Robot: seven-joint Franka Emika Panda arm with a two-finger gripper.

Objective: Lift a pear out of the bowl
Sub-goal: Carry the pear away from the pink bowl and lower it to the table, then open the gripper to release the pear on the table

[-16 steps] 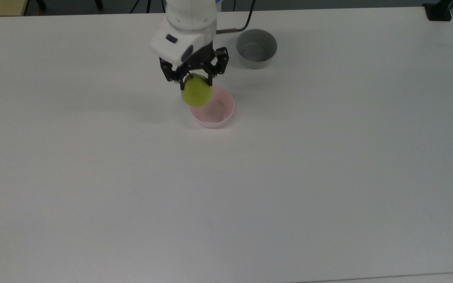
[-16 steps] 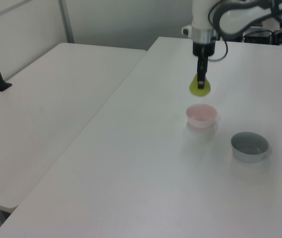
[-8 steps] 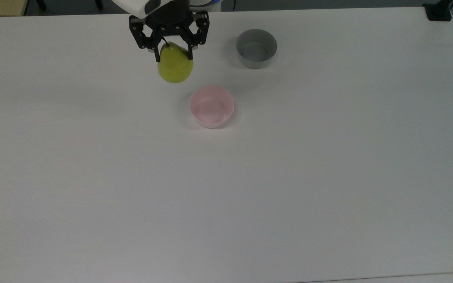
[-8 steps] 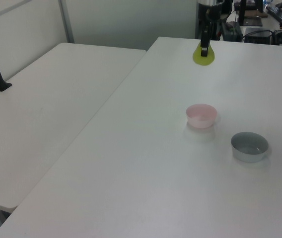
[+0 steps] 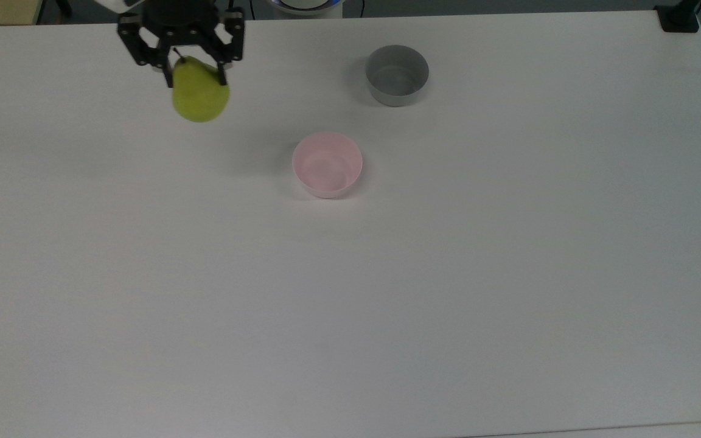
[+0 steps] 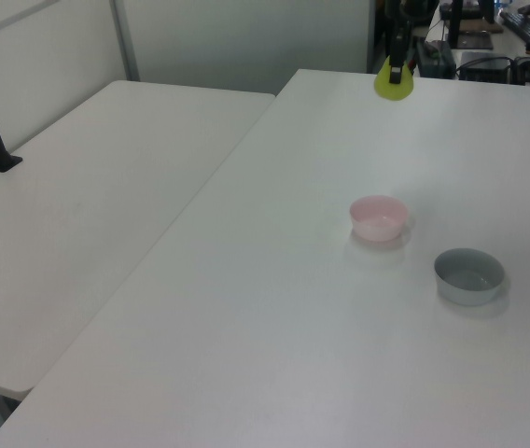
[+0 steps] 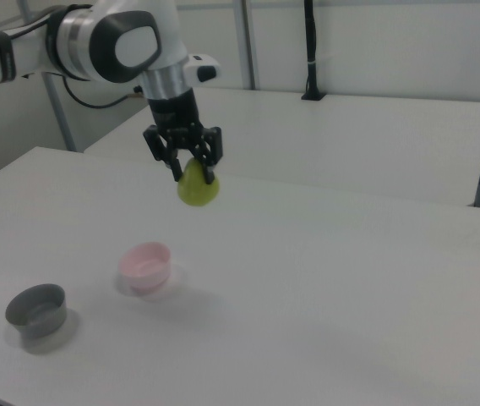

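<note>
Pincer: my black two-finger gripper (image 5: 195,74) is clamped on the narrow top of the rounded yellow-green pear (image 5: 199,97), so the heavy end hangs below.
Pear: in the air, well apart from the small pale pink plastic bowl (image 5: 327,165), toward the top view's upper left.
Pink bowl: empty on the white table (image 5: 387,292), so I judge the pick done.
Grey round bowl (image 5: 397,74): near the pink bowl, untouched.
</note>
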